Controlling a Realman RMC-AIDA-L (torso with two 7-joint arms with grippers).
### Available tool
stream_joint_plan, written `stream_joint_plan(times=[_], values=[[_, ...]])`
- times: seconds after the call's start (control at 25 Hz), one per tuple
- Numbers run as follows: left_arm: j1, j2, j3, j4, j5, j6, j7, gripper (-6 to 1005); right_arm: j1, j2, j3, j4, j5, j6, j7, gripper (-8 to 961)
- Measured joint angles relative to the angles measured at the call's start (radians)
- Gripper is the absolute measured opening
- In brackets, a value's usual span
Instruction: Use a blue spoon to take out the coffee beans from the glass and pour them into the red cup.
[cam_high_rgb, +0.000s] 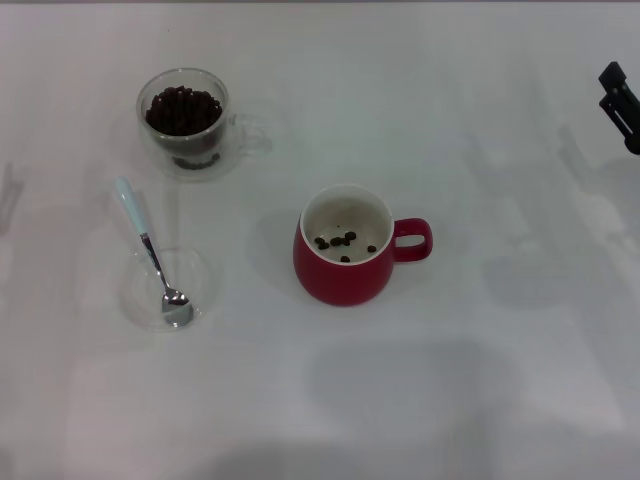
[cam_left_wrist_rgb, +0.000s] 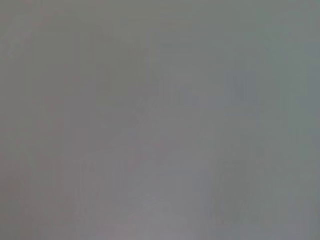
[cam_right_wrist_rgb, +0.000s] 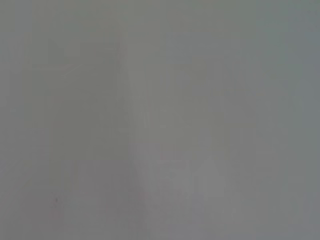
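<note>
- Blue spoon (cam_high_rgb: 150, 256): near the left edge of the worktop, towards the front. Metal bowl resting in a shallow clear dish (cam_high_rgb: 137, 297), pale handle propped over the dish rim and pointing to the far-left corner. Held by nothing. Judged light, stiff and slippery at the metal neck; the raised blue handle looks the best place to take hold, being clear of the table surface.
- Dish: thin, clear, hard to see against the white top; probably light enough to slide or tip if the spoon is dragged rather than lifted.
- Glass (cam_high_rgb: 184, 122): towards the far-left corner, just beyond the spoon. Upright, heaped with coffee beans (cam_high_rgb: 183, 110), clear handle turned to the right edge. Likely fragile and easily knocked; wide mouth for scooping.
- Red cup (cam_high_rgb: 345, 257): about the middle of the worktop, upright, loop handle towards the right edge. A few beans lie on its white bottom. Judged heavy and stable.
- Right gripper (cam_high_rgb: 620, 102): at the right edge, far side, well apart from everything; grasping nothing visible, fingers' state cannot be told.
- Left gripper: not in sight.
- Obstructions: none between spoon, glass and cup.
</note>
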Motion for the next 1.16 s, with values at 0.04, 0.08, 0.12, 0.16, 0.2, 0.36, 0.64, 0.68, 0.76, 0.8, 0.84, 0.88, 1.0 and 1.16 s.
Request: stream_joint_plan(times=[0.04,0.08,0.12,0.16,0.2,0.36,0.64,0.68,0.76,0.8,0.84,0.88,1.0,1.16], values=[[0.0,0.0,0.0,0.003,-0.005,-0.001,0.0,890,0.002,-0.001,-0.001,0.0,0.002,0.001,0.009,851],[-0.001,0.0,0.0,0.006,-0.009,-0.001,0.001,890,0.004,-0.001,-0.002,0.0,0.002,0.002,0.016,850],[-0.003,0.0,0.0,0.008,-0.013,-0.002,0.002,889,0.005,-0.001,-0.003,0.0,0.001,0.004,0.016,850],[-0.005,0.0,0.0,0.008,-0.015,-0.006,0.002,889,0.007,-0.001,-0.003,0.0,0.001,0.004,0.013,849],[-0.007,0.0,0.0,0.008,-0.017,-0.009,0.002,889,0.007,-0.001,-0.003,0.0,0.001,0.004,0.007,849],[-0.017,0.001,0.0,0.011,-0.02,-0.017,-0.001,888,0.007,-0.001,-0.005,0.001,-0.002,0.005,0.01,847],[-0.031,0.002,0.0,0.025,-0.02,-0.048,-0.003,887,-0.003,-0.002,-0.007,-0.001,-0.002,0.006,0.013,845],[-0.031,0.002,0.0,0.025,-0.02,-0.052,-0.003,887,-0.003,-0.002,-0.007,0.0,-0.001,0.006,0.013,845],[-0.03,0.002,0.0,0.025,-0.02,-0.059,-0.003,887,-0.004,-0.002,-0.006,0.002,0.001,0.006,0.013,844],[-0.03,0.002,0.0,0.025,-0.02,-0.06,-0.004,887,-0.005,-0.002,-0.005,0.002,0.002,0.006,0.013,844],[-0.03,0.002,0.0,0.025,-0.02,-0.061,-0.004,887,-0.007,-0.002,-0.005,0.002,0.002,0.006,0.013,844],[-0.03,0.002,0.0,0.025,-0.02,-0.061,-0.004,887,-0.008,-0.002,-0.005,0.0,0.003,0.006,0.013,844],[-0.027,0.002,0.0,0.025,-0.02,-0.062,-0.005,887,-0.01,-0.001,-0.007,-0.005,0.003,0.003,0.013,844],[-0.029,0.002,0.0,0.025,-0.019,-0.063,-0.003,887,-0.012,-0.001,-0.007,-0.007,0.001,-0.005,0.012,844]])
